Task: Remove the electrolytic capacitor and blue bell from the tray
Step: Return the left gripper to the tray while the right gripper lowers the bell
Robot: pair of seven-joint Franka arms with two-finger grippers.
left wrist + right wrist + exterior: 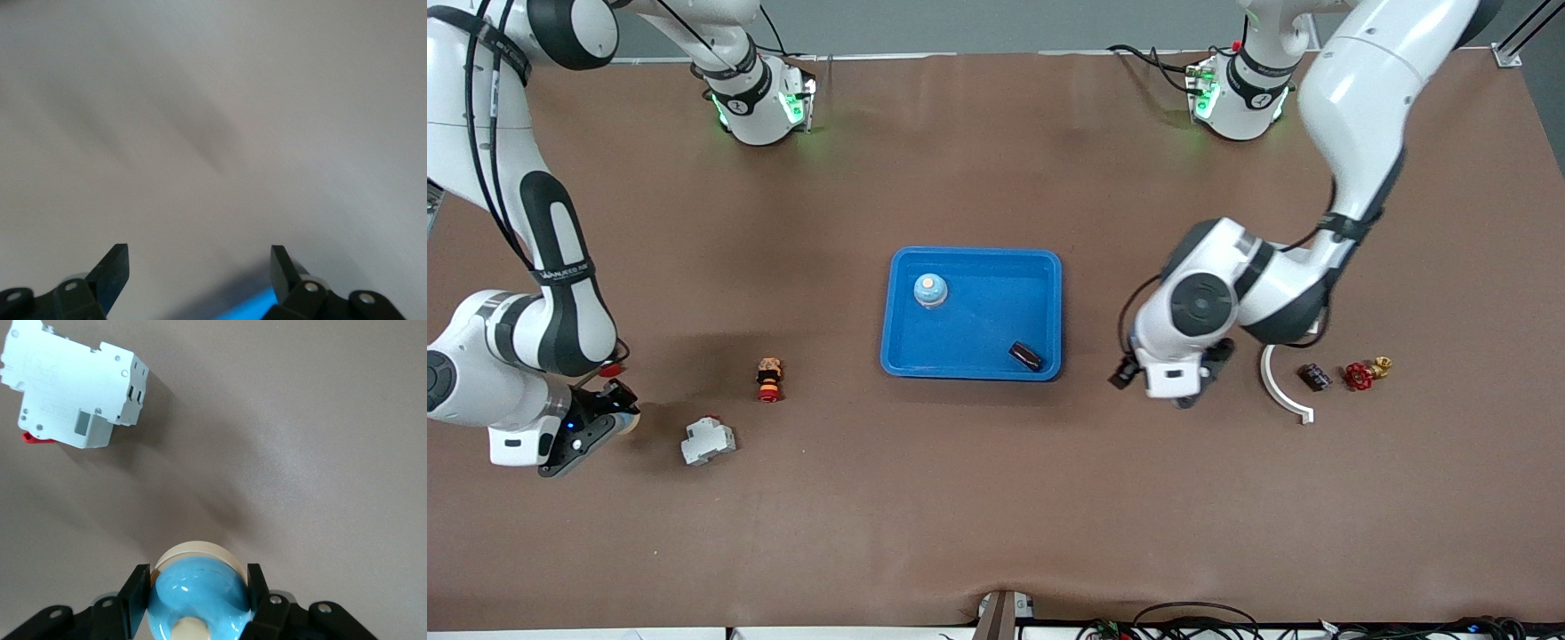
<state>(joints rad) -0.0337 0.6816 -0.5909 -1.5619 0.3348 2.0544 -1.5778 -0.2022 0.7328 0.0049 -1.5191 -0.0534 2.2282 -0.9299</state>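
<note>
Here the right gripper (197, 600) has its jaws clamped on a blue bell (197, 597) near the white breaker (708, 442). The left gripper (199, 270), jaws apart and empty, hangs over the desk (996, 498); the dark capacitor (1025, 356) lies in the blue tray (1049, 267).

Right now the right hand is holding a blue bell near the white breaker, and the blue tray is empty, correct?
Not quite. The right hand does hold a blue bell near the white breaker, but the tray is not empty: the front view shows another blue bell and a small dark part lying in it.
</note>
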